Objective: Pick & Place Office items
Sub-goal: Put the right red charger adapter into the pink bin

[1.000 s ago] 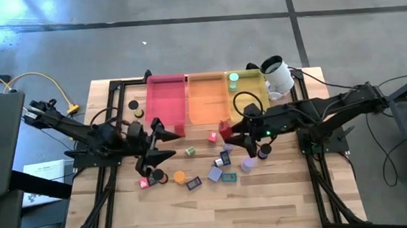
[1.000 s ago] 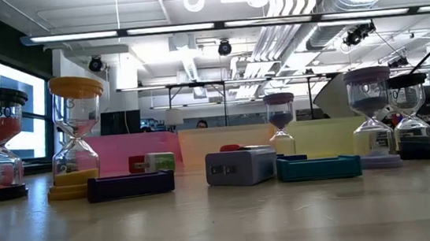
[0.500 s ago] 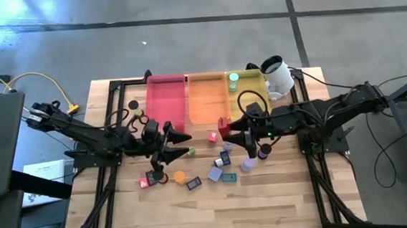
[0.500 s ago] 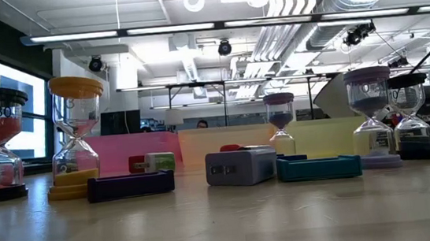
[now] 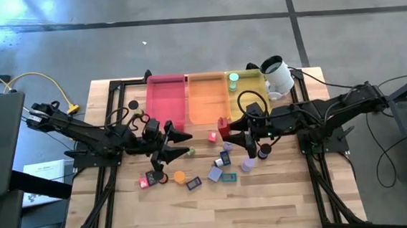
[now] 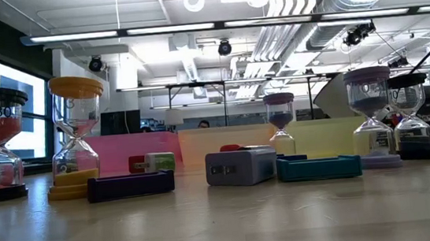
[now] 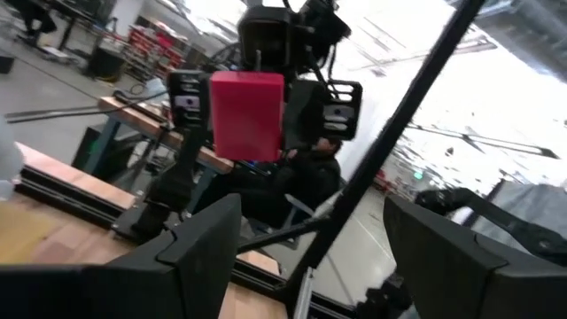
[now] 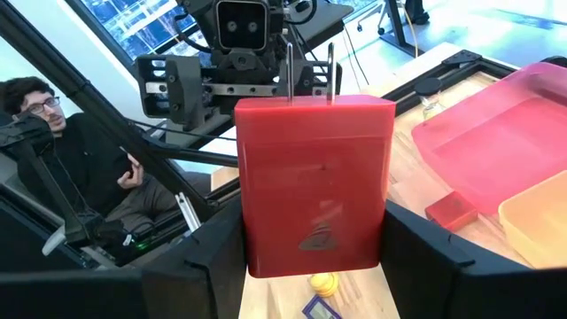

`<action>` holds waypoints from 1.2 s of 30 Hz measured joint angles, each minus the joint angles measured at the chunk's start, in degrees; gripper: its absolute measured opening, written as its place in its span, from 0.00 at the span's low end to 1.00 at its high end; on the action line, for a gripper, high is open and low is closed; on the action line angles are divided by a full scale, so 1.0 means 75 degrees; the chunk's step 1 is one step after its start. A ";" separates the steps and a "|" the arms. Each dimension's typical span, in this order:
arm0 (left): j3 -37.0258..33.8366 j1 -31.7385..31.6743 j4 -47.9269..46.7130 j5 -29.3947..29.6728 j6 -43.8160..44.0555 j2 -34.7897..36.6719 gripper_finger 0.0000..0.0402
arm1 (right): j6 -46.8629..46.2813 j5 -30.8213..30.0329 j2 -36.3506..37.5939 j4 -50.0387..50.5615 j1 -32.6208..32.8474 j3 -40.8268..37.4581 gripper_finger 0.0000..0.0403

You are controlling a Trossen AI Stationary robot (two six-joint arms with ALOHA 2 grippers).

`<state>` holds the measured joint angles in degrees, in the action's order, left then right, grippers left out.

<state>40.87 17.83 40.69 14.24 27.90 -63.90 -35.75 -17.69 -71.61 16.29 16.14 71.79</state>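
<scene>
Right wrist view: red block clamped between right end effector fingers (left end effector open, empty)

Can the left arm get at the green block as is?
Probably yes. The left gripper, jaws open and empty, hangs high above the green block with nothing between. The right gripper, shut on a red block, is off to the side.

my left gripper and right gripper face each other mid-table. three trays sit side by side behind them. the office items lie scattered before them.
</scene>
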 joint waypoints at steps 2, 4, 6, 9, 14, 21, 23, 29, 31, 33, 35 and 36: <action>0.0001 -0.0015 0.0000 -0.0132 0.0000 0.0003 0.70 | -0.0001 -0.0010 0.0000 -0.0021 0.0000 0.0000 0.49; 0.0001 -0.0019 0.0000 -0.0213 0.0000 0.0004 0.72 | -0.0035 -0.0039 0.0000 -0.0043 0.0000 0.0000 0.49; 0.0022 -0.0016 -0.0006 -0.0268 0.0000 0.0006 0.75 | -0.0050 -0.0056 0.0000 -0.0070 -0.0003 0.0000 0.49; 0.0036 -0.0074 -0.0003 -0.0275 0.0012 0.0016 0.78 | -0.0058 -0.0055 -0.0007 -0.0331 -0.0012 0.0000 0.49; 0.0039 -0.0388 0.0045 -0.0257 0.0561 0.0124 0.82 | -0.0058 0.0259 -0.0175 -0.1203 -0.0124 -0.0009 0.49; 0.0045 -0.0677 0.0485 -0.0298 0.1577 0.0160 0.83 | -0.0085 0.0433 -0.0691 -0.2175 -0.0122 -0.0001 0.49; 0.0045 -0.0671 0.0466 -0.0390 0.1786 0.0160 0.83 | -0.0085 0.0505 -0.0751 -0.2252 -0.0122 -0.0014 0.49; 0.0045 -0.0772 0.0469 -0.0265 0.1941 0.0160 0.83 | -0.0378 0.1049 -0.1015 -0.3290 -0.0266 -0.0006 0.49; 0.0045 -0.0789 0.0469 -0.0254 0.1947 0.0160 0.83 | -0.0558 0.1093 -0.1014 -0.3275 -0.0361 -0.0006 0.49; 0.0045 -0.0817 0.0469 -0.0257 0.1947 0.0160 0.83 | -0.0666 0.1146 -0.1003 -0.3272 -0.0452 -0.0006 0.49; 0.0045 -0.0826 0.0469 -0.0165 0.1944 0.0160 0.83 | -0.0694 0.1309 -0.1003 -0.3254 -0.0533 -0.0006 0.49; 0.0045 -0.0829 0.0469 -0.0061 0.1944 0.0160 0.83 | -0.0697 0.1394 -0.1004 -0.3221 -0.0569 -0.0006 0.49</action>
<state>41.21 11.62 44.21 13.78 42.48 -62.70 -40.97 -7.23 -79.15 -7.87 11.87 71.75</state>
